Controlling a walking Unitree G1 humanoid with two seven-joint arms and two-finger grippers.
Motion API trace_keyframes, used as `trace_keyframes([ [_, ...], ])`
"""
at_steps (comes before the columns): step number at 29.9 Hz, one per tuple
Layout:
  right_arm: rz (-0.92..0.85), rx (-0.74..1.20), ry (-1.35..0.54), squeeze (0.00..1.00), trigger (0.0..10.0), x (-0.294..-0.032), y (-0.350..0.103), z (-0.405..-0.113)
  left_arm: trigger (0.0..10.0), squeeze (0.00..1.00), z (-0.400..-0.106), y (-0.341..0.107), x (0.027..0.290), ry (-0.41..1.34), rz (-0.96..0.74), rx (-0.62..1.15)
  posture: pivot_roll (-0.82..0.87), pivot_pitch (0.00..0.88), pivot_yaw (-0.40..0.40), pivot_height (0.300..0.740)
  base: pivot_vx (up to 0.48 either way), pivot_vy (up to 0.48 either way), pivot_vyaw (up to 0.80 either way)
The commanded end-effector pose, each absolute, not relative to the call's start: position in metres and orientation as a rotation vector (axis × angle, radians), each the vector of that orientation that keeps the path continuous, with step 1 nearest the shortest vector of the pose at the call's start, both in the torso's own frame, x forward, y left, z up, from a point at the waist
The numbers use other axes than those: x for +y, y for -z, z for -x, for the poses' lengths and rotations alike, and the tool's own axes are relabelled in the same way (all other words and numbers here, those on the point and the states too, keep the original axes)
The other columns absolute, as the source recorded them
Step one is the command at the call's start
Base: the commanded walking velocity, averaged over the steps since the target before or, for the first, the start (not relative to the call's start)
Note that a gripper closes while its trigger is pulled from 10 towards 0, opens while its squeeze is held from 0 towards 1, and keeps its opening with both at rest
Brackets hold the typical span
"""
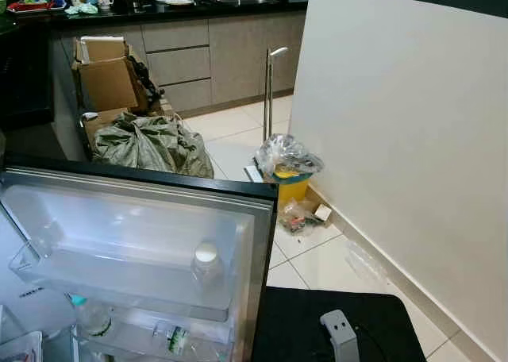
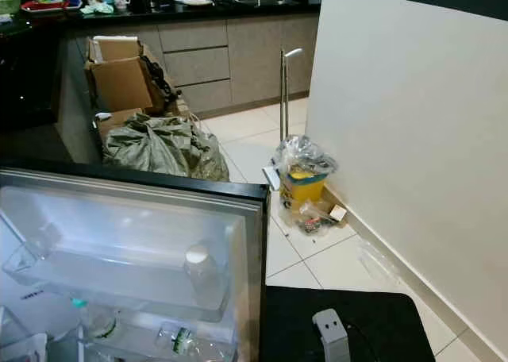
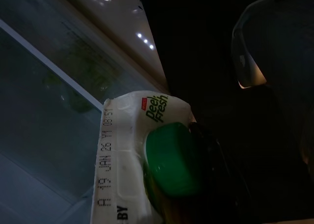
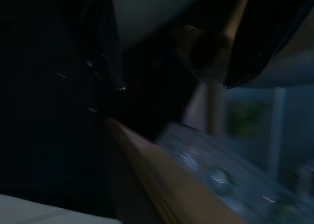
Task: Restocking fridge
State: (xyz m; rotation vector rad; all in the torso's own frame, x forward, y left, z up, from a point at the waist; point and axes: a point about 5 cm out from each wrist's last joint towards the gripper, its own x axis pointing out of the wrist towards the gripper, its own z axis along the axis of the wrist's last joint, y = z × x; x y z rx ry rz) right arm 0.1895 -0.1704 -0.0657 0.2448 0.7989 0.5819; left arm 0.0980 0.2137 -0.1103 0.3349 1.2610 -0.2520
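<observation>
- Down at your left wrist, the left gripper (image 3: 206, 184) has a carton (image 3: 127, 150) right against its dark fingers; you see the carton's white top, a green cap (image 3: 174, 160), "Peel Fresh" lettering and a printed date. The fingers seem clamped on it, though the dark hides the contact.
- Behind the carton you have a pale slanting edge and a greenish glass-like panel.
- Your right wrist view is dark and blurred: you cannot tell whether the right gripper (image 4: 162, 52) is apart or together. Below it runs a brown edge, and blurry bluish shapes lie beyond.
- From the head, you look down on the open fridge door (image 1: 143, 219). Its upper shelf (image 1: 111, 279) holds one white-capped bottle (image 1: 206, 267); the lower one holds two bottles, one upright with a teal cap (image 1: 91, 314), one lying down (image 1: 178, 340).
- Just beside the door's edge sits a black surface (image 1: 333, 322) with a grey bracket (image 1: 341, 334) of your own arm above it.
- Past the door, count one green sack (image 1: 151, 144), two open cardboard boxes (image 1: 107, 76) stacked by the cabinets (image 1: 214, 56), and one yellow bin (image 1: 290, 183) with a clear bag, litter beside it.
- Around you: white floor tiles (image 1: 317, 259), a plain white wall (image 1: 405, 140), and a dark counter (image 1: 159, 9) carrying mugs and an appliance.
</observation>
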Motion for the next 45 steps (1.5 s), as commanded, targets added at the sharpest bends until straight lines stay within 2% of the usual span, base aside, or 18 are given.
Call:
trace_keyframes([
  [1, -0.274, 0.773, -0.61, 0.0, 0.0, -0.168, 0.062, -0.195, 10.0, 0.0, -0.096, 0.111, 0.214, 0.26, -0.348, 1.275, -0.04, 0.0, 0.002, 0.74, 0.0, 0.0, 0.0],
  [8, -0.382, 0.641, -0.861, 0.0, 0.0, -0.149, 0.039, -0.215, 10.0, 0.0, -0.096, 0.111, 0.214, 0.262, -0.351, 1.276, -0.04, 0.0, 0.004, 0.74, 0.0, 0.0, 0.0],
  [18, -0.305, 0.51, -0.874, 0.0, 0.0, -0.141, 0.017, -0.245, 10.0, 0.0, -0.095, 0.111, 0.216, 0.26, -0.353, 1.277, -0.03, 0.0, 0.004, 0.74, 0.0, 0.0, 0.0],
  [19, -0.291, 0.498, -0.877, 0.0, 2.9, -0.14, 0.015, -0.248, 10.0, 0.0, -0.095, 0.111, 0.216, 0.26, -0.354, 1.277, -0.03, 0.0, 0.004, 0.74, 0.0, 0.0, 0.0],
  [20, -0.285, 0.485, -0.891, 0.0, 3.5, -0.138, 0.012, -0.251, 10.0, 0.0, -0.095, 0.111, 0.216, 0.26, -0.354, 1.278, -0.03, 0.0, 0.004, 0.74, 0.0, 0.0, 0.0],
  [21, -0.285, 0.485, -0.891, 0.0, 3.5, -0.138, 0.012, -0.251, 10.0, 0.0, -0.095, 0.111, 0.216, 0.26, -0.354, 1.278, -0.03, 0.0, 0.004, 0.74, 0.0, 0.0, 0.0],
  [22, -0.275, 0.473, -0.907, 0.0, 7.6, -0.135, 0.009, -0.254, 10.0, 0.0, -0.095, 0.111, 0.216, 0.26, -0.354, 1.278, -0.03, 0.0, 0.004, 0.74, 0.0, 0.0, 0.0],
  [23, -0.258, 0.46, -0.941, 0.0, 5.2, -0.132, 0.005, -0.257, 10.0, 0.0, -0.095, 0.111, 0.216, 0.261, -0.354, 1.278, -0.03, 0.0, 0.004, 0.74, 0.0, 0.0, 0.0],
  [25, -0.245, 0.451, -0.964, 0.0, 5.2, -0.129, 0.003, -0.259, 10.0, 0.0, -0.095, 0.111, 0.216, 0.261, -0.354, 1.278, -0.03, 0.0, 0.003, 0.74, 0.0, 0.0, 0.0],
  [27, -0.202, 0.434, -0.995, 0.0, 10.0, -0.124, -0.002, -0.263, 10.0, 0.0, -0.095, 0.111, 0.216, 0.263, -0.354, 1.277, -0.03, 0.0, 0.003, 0.74, 0.0, 0.0, 0.0],
  [35, -0.061, 0.29, -0.937, 0.0, 10.0, -0.111, -0.029, -0.293, 10.0, 0.0, -0.095, 0.111, 0.214, 0.265, -0.35, 1.276, -0.03, 0.0, 0.0, 0.74, 0.0, 0.0, 0.0],
  [45, 0.02, 0.173, -0.733, 0.0, 10.0, -0.125, -0.053, -0.319, 10.0, 0.0, -0.094, 0.112, 0.212, 0.261, -0.34, 1.279, -0.03, 0.0, -0.006, 0.74, 0.0, 0.0, 0.0],
])
